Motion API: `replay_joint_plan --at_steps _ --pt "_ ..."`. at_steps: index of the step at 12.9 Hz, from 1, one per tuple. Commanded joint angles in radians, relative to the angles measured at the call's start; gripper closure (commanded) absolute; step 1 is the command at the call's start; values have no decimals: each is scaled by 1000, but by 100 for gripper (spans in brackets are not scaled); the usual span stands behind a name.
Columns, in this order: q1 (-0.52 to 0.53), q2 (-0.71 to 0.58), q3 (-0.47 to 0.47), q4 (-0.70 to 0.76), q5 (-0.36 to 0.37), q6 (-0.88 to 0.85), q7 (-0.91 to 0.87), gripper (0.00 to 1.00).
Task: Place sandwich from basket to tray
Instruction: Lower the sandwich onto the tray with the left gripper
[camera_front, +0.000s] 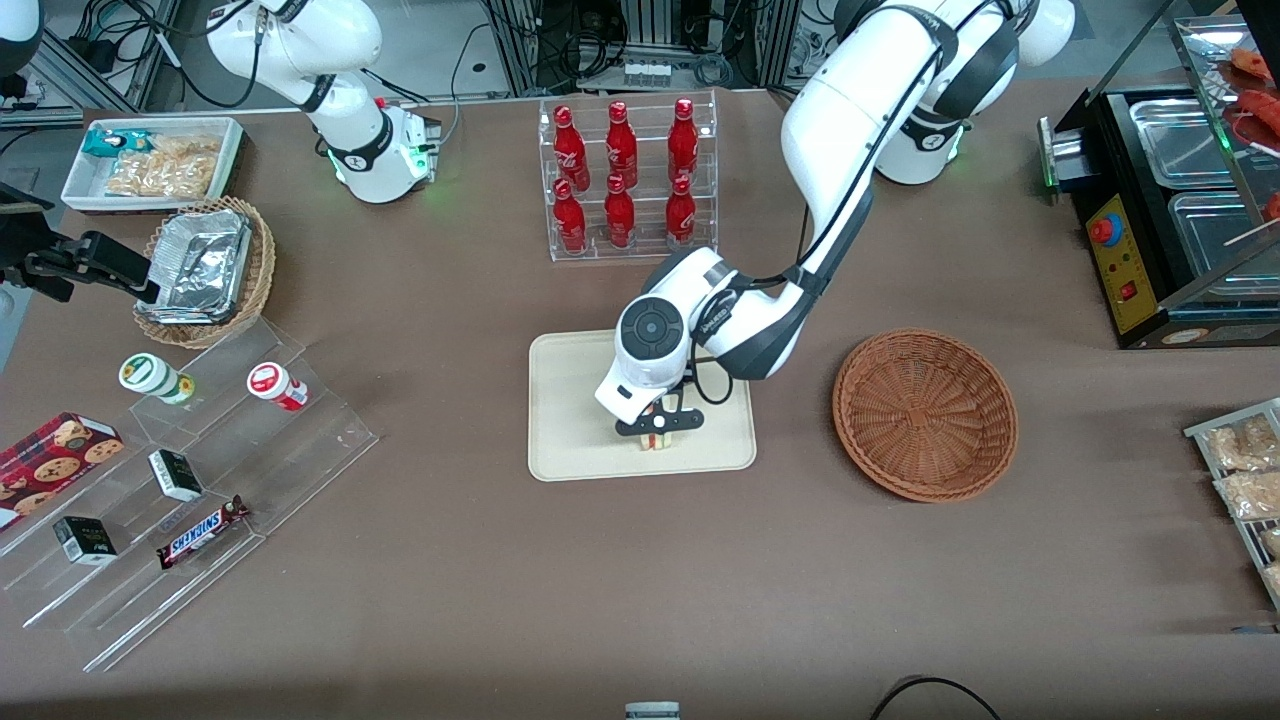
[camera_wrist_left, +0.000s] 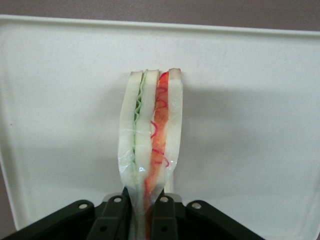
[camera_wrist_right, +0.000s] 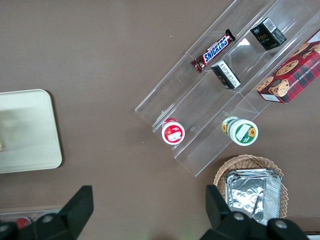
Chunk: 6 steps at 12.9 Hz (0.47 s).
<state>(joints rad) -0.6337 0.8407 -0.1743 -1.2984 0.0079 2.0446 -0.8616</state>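
Note:
The sandwich (camera_wrist_left: 151, 145), a wrapped wedge of white bread with green and red filling stripes, is pinched at one end by my left gripper (camera_wrist_left: 146, 212), whose fingers are shut on it. In the front view the gripper (camera_front: 658, 428) stands over the beige tray (camera_front: 575, 420), near the tray's edge closest to the camera, and the sandwich (camera_front: 656, 440) pokes out below the fingers, low over or on the tray surface. The round reddish-brown wicker basket (camera_front: 925, 412) lies beside the tray toward the working arm's end, with nothing in it.
An acrylic rack of red bottles (camera_front: 625, 178) stands farther from the camera than the tray. Stepped acrylic shelves with snacks (camera_front: 190, 480) and a tan basket of foil containers (camera_front: 205, 270) lie toward the parked arm's end. A black food warmer (camera_front: 1170, 210) stands at the working arm's end.

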Motion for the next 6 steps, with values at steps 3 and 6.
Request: replay_joint_plan --at_steps 3,6 --pt "-11 -11 9 34 6 -7 -25 0" --pt "2 -96 15 24 9 -75 -13 0"
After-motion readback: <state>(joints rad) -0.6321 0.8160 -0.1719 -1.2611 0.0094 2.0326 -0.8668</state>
